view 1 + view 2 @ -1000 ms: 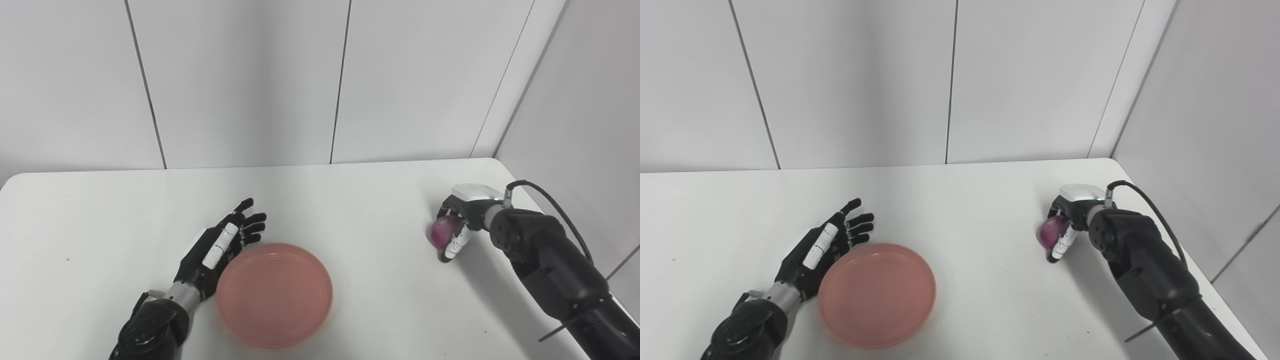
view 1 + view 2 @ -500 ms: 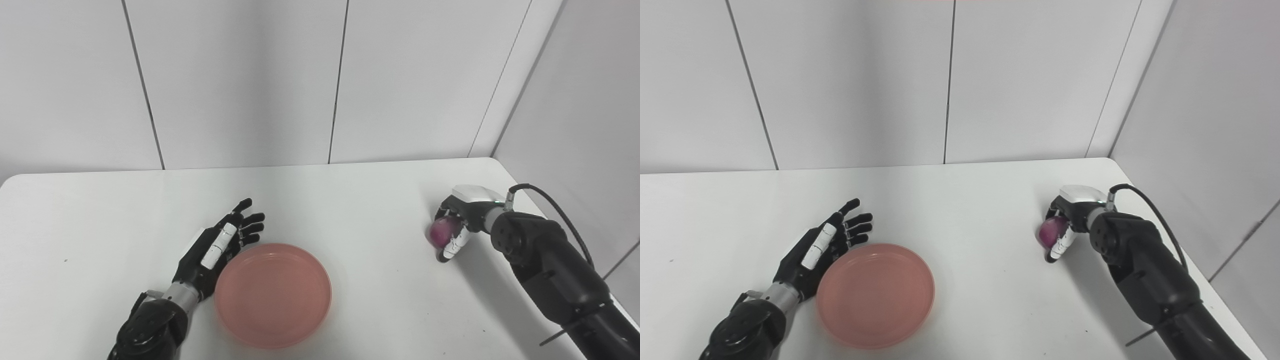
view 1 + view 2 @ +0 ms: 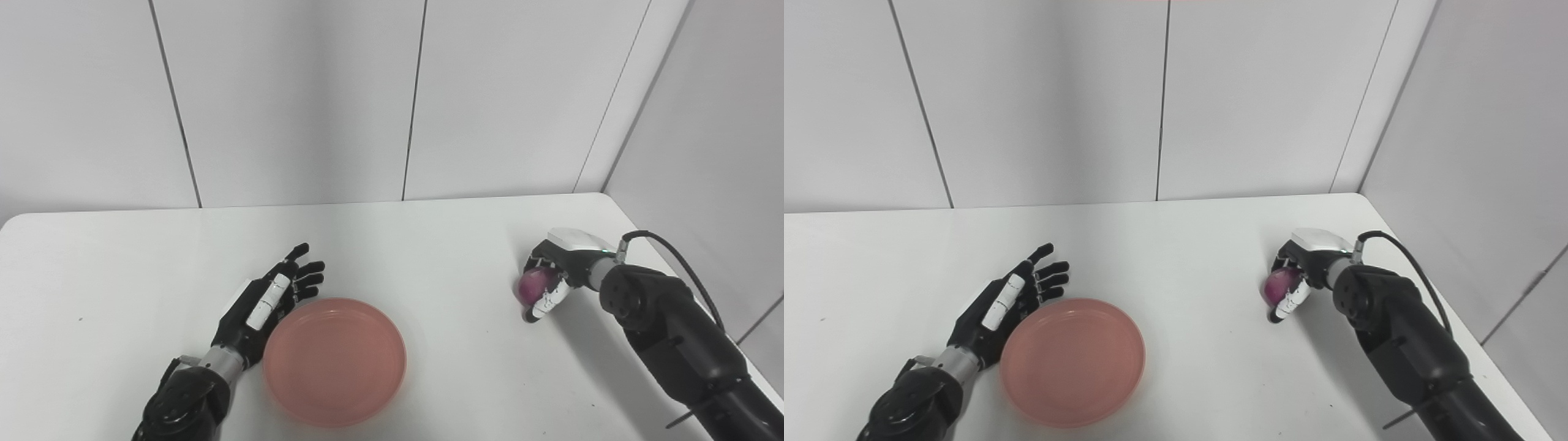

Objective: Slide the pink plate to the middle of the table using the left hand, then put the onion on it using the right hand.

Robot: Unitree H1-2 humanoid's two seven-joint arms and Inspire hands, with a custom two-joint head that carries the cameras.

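Observation:
The pink plate [image 3: 335, 361] lies flat on the white table [image 3: 429, 245], near the front and a little left of centre. My left hand [image 3: 266, 302] is open with its fingers stretched out, resting just left of the plate's rim. My right hand [image 3: 554, 274] is at the right side of the table, shut on the purple onion [image 3: 531, 283], which it holds just above the table top. The onion also shows in the right eye view [image 3: 1277, 286], partly covered by the fingers [image 3: 1290, 299].
White wall panels stand behind the table and along its right side. The table's right edge [image 3: 643, 239] runs close to my right arm.
My right hand with the onion has moved a little to the left, toward the plate. My left hand and the plate have stayed where they were.

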